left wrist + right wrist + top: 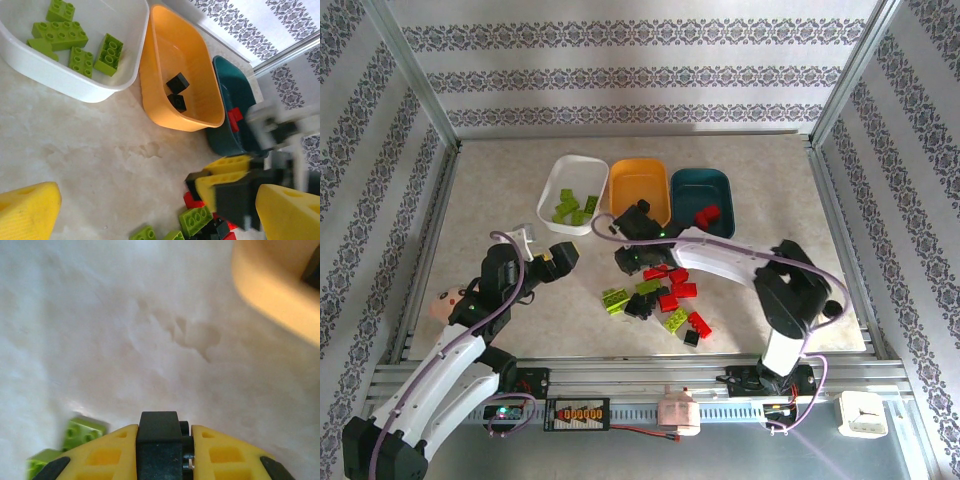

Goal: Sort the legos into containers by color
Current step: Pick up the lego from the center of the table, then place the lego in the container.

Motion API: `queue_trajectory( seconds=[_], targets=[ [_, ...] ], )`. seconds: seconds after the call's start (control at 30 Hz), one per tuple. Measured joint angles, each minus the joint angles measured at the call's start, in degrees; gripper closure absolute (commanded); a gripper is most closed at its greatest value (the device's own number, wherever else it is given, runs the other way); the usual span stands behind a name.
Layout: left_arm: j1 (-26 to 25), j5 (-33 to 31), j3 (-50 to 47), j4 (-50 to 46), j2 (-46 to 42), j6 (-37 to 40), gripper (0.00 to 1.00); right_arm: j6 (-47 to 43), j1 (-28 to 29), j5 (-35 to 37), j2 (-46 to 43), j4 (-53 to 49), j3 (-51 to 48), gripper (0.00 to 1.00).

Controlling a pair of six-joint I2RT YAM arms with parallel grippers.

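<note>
Top view: got right arm up from base at btm right, elbow folded high at right side, white forearm laid leftward toward ctr, w/ right gripper (632, 256) down at upper-left edge of loose legos (658, 297), just below orange-yellow tray (640, 178). Right wrist view: yellow fingers (112, 450) pinched together on a black brick (159, 430), close to tabletop (500, 190), w/ a green brick (82, 432) at lower left. Left arm up from btm left, wrist bent toward right; left gripper (544, 246) spread wide, empty, just below white tray (570, 168). Green bricks (572, 208) in white tray, two black bricks (177, 82) in orange-yellow tray, red brick (706, 214) in teal tray (704, 184); all three trays in a row at upper ctr, side by side. Beige marbled tabletop, aluminium frame rails (420, 85) at edges, striped floral wallpaper (620, 60) on three sides.
</note>
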Motion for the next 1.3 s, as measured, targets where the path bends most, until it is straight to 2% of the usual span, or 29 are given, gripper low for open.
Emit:
queue_trajectory(
  seconds=[0.17, 0.4, 0.43, 0.5, 0.57, 0.63, 0.77, 0.93, 1.13, 1.3],
  targets=[
    [0.00, 0.42, 0.72, -0.02, 1.97, 0.66, 0.00, 0.44, -7.02, -0.92, -4.33, 1.81, 4.07, 0.81],
    [0.00, 5.29, 0.83, 0.07, 8.15, 0.85, 0.06, 1.95, -14.93, -0.94, 6.08, 2.93, 12.94, 0.79],
    [0.00, 6.12, 0.96, 0.09, 9.18, 0.90, 0.07, 1.97, -15.26, -0.94, 7.82, 2.71, 13.81, 0.76],
    [-0.26, 7.96, 1.60, 0.02, 11.82, 1.20, 0.08, 2.14, -15.61, -0.98, 11.76, 2.08, 15.80, 0.56],
    [-1.07, 9.01, 2.71, -0.22, 14.45, 1.81, 0.10, 2.73, -15.63, -0.96, 14.60, 1.18, 17.53, 0.42],
    [-2.67, 9.75, 4.28, -0.76, 17.07, 2.82, 0.12, 2.86, -15.74, -1.16, 16.39, 0.39, 19.06, 0.36],
    [-6.95, 10.23, 8.15, -2.56, 22.43, 5.44, 0.13, 3.21, -16.11, -1.75, 16.02, 0.26, 19.26, 0.33],
    [-13.20, 8.61, 11.45, -5.38, 27.89, 8.59, 0.12, 3.23, -16.11, -2.34, 9.75, 2.29, 12.98, 0.32],
    [-22.10, 2.75, 13.49, -8.94, 33.55, 12.66, 0.12, 3.48, -16.11, -2.97, 0.00, 5.11, 1.55, 0.32],
    [-26.58, -2.51, 16.28, -11.91, 39.69, 16.22, 0.22, 4.02, -16.37, -3.28, -3.65, 6.45, -4.28, 0.32]
  ],
)
